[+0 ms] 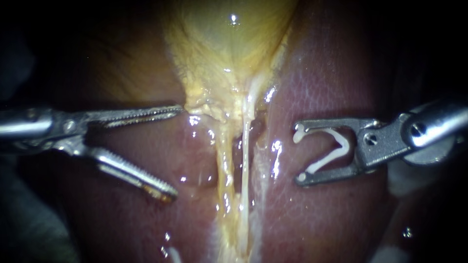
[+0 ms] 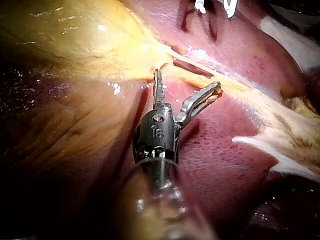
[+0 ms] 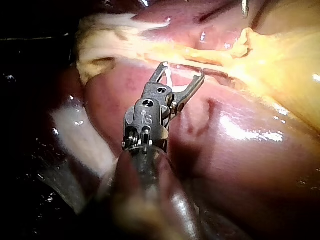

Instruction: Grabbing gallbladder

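Wet liver: left instrument, hand spread; right instrument, hand pinching clip, clearest endoscopically.

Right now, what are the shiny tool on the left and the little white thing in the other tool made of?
The left instrument looks like metal: silvery grey, with bright glints and fine ridges along its inner faces. The clip held in the right instrument looks like smooth white plastic with a dull finish, though the pictures cannot settle that.
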Motion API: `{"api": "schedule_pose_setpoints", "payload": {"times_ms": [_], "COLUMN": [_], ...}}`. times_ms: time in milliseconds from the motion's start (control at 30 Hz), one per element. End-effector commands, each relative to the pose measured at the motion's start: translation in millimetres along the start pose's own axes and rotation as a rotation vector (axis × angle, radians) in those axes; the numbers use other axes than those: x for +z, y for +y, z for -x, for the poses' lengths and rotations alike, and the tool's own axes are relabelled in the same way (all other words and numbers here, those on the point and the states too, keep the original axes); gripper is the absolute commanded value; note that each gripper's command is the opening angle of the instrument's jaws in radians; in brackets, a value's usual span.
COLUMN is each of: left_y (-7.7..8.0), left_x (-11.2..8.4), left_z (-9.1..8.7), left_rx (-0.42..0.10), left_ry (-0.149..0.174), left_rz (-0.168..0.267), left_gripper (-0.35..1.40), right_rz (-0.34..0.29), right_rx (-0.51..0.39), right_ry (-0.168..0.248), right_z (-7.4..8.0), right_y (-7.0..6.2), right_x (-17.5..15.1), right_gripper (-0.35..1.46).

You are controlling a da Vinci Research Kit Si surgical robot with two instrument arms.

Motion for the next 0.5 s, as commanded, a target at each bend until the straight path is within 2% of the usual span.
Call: {"api": "schedule_pose_setpoints", "payload": {"times_ms": [33, 200, 367, 500], "left_y": [-0.1, -1.5, -3.4, -4.6], "left_x": [0.0, 0.5, 2.0, 3.4], "left_z": [-0.1, -0.4, -0.7, -1.1], "left_rx": [-0.007, -0.015, -0.017, -0.017], "left_ry": [0.0, 0.001, 0.001, -0.005], "left_rz": [-0.001, -0.014, -0.018, -0.019], "left_gripper": [1.21, 1.16, 1.11, 0.96], "right_rz": [-0.001, -0.001, -0.001, -0.001], "right_rx": [0.0, 0.0, 0.0, 0.0], "right_ry": [0.0, 0.0, 0.0, 0.0], "right_z": [0.0, 0.0, 0.0, 0.0], "right_y": [0.0, 0.0, 0.0, 0.0], "right_x": [-0.1, -0.2, -0.2, -0.2], "right_gripper": [0.5, 0.5, 0.5, 0.5]}}
